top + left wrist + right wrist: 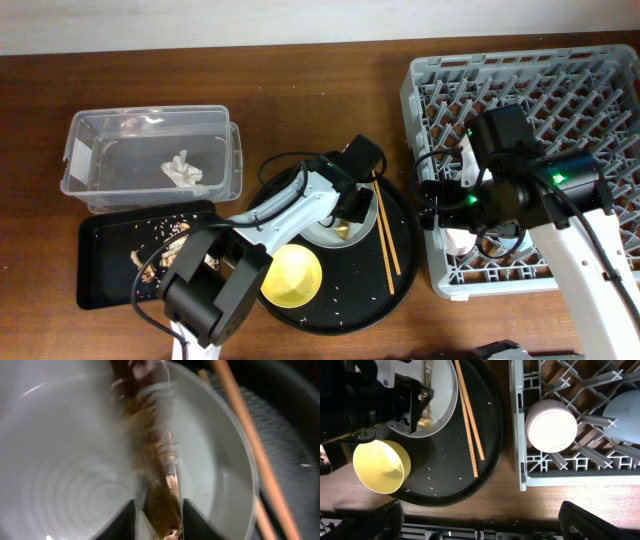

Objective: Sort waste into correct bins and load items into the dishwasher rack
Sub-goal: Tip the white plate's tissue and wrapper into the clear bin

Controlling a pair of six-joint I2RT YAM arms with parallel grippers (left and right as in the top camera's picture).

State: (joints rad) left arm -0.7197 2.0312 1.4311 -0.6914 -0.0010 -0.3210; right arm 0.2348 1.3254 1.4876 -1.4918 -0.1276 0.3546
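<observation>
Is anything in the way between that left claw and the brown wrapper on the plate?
Nothing visible. The wrapper sits right between the fingers of the left gripper, over the plate. The chopsticks lie off to the side, clear of it.

Table: tub, black tray, round tray, rack

Tabletop robot lab with a mock-kitchen setup: wooden table, grey dishwasher rack, clear waste tub.

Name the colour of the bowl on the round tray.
The bowl is yellow; right wrist view shows it best.
</observation>
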